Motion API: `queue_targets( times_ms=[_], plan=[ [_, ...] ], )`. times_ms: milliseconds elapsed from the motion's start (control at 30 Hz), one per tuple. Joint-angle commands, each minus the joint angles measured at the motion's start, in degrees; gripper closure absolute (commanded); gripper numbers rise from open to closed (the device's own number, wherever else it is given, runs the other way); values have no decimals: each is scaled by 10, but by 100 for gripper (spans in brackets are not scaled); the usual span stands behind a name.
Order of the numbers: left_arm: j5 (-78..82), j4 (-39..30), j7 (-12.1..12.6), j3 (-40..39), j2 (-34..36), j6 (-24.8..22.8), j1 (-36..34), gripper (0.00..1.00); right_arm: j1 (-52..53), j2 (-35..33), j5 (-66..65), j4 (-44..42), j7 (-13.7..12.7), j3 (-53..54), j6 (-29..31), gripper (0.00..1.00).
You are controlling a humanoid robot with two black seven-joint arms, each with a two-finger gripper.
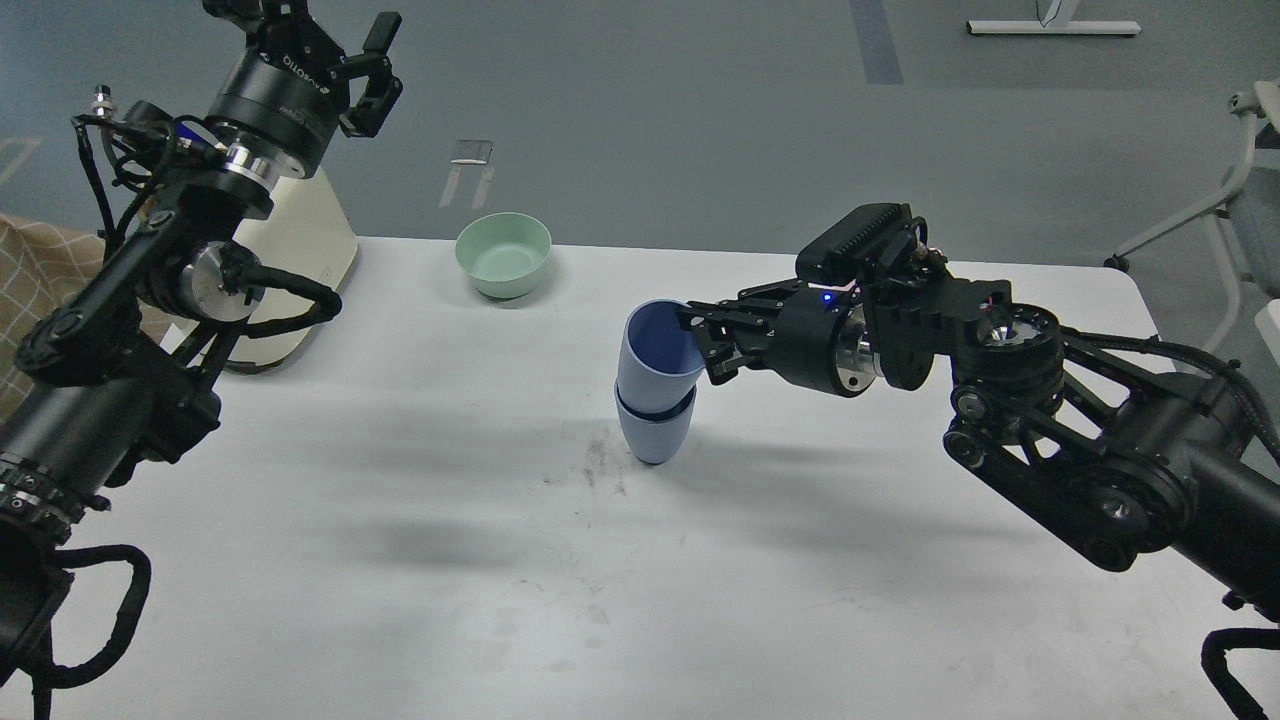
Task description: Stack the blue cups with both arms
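Two dusty-blue cups stand near the middle of the white table (400, 560). The lower cup (655, 435) stands upright on the table. The upper cup (655, 355) sits inside it, tilted slightly right. My right gripper (698, 345) comes in from the right and is shut on the upper cup's right rim, one finger inside and one outside. My left gripper (340, 50) is raised high at the far left, off the table, open and empty.
A mint-green bowl (503, 254) sits at the table's far edge, left of the cups. A cream-coloured object (305, 260) stands at the far left behind my left arm. A white chair (1245, 190) stands beyond the right table edge.
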Motion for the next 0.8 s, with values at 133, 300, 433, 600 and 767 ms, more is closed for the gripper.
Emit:
queue_targets(
  times_ms=[133,300,433,600,767],
  plan=[
    [1,0,0,1,0,0,-1,2,-2,2,3,1,2,6,0,38],
    [1,0,0,2,0,0,-2,2,-1,2,7,2,3,17,0,5],
    [1,0,0,2,0,0,-2,2,-1,12,13,1,3,71,0,4],
    [0,0,0,3,0,-8,-2,2,8,47,63,-8,5,226,0,0],
    [-2,2,-1,-3,0,-9,-2,2,13,61,168,-27,8,339,0,0]
  ],
)
